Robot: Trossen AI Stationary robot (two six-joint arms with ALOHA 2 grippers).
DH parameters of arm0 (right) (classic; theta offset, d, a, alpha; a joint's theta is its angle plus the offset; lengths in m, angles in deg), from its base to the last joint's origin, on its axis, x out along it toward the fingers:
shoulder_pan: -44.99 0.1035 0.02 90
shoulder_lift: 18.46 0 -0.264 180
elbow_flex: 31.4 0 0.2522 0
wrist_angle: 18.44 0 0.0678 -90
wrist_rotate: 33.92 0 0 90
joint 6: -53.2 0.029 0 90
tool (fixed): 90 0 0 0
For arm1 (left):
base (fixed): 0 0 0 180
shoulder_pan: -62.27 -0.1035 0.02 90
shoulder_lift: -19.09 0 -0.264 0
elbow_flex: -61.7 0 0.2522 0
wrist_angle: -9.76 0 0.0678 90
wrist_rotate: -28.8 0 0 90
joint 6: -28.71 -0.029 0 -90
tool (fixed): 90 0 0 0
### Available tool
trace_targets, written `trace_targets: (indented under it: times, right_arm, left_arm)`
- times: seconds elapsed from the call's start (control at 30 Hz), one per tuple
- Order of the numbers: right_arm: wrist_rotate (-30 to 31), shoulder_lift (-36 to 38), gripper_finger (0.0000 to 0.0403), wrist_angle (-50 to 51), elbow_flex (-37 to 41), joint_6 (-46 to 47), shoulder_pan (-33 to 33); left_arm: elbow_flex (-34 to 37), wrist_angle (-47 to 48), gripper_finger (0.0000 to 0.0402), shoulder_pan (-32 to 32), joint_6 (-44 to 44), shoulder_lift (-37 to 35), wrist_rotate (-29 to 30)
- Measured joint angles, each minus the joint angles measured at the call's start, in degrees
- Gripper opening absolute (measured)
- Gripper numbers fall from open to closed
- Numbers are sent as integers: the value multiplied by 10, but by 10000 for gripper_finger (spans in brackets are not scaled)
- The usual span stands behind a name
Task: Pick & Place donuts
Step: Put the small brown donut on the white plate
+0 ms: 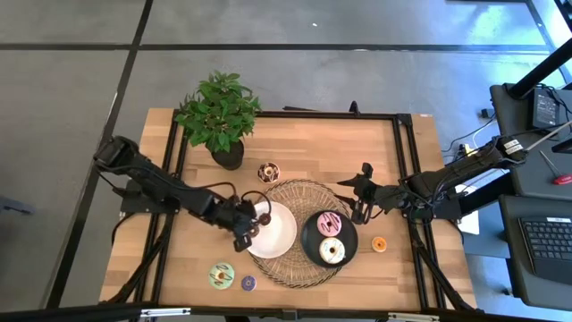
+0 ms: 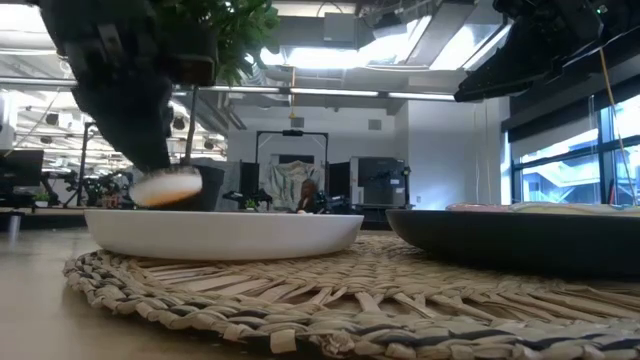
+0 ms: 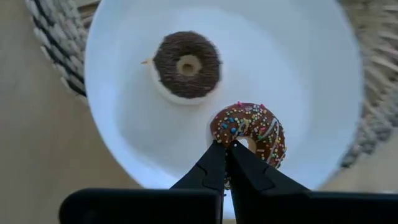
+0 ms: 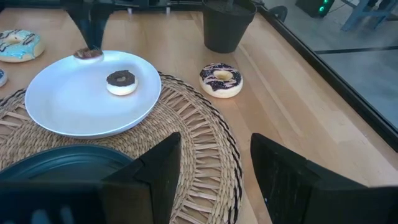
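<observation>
Dark left gripper (image 3: 225, 148) fingers clenched on the near rim of a sprinkled chocolate donut (image 3: 249, 133), lower centre over the white plate (image 3: 311, 74): light, stiff, pinch through ring; right gripper (image 4: 214, 165) released.

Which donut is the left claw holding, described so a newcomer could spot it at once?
Start at the round woven mat in the table's middle and find the white plate on it. Over that plate's edge, the left claw pinches a chocolate donut with coloured sprinkles. The plate's other donut lies flat, dark-topped on a pale base, untouched.
</observation>
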State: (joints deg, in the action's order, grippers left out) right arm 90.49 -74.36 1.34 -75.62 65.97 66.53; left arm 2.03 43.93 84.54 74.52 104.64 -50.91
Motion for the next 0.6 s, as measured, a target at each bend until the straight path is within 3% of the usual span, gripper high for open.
trace_targets:
  times: [0.6]
  right_arm:
    - [0,0,195,0,0,-10,0]
  left_arm:
    - [0,-40,10,-23,3,47,-34]
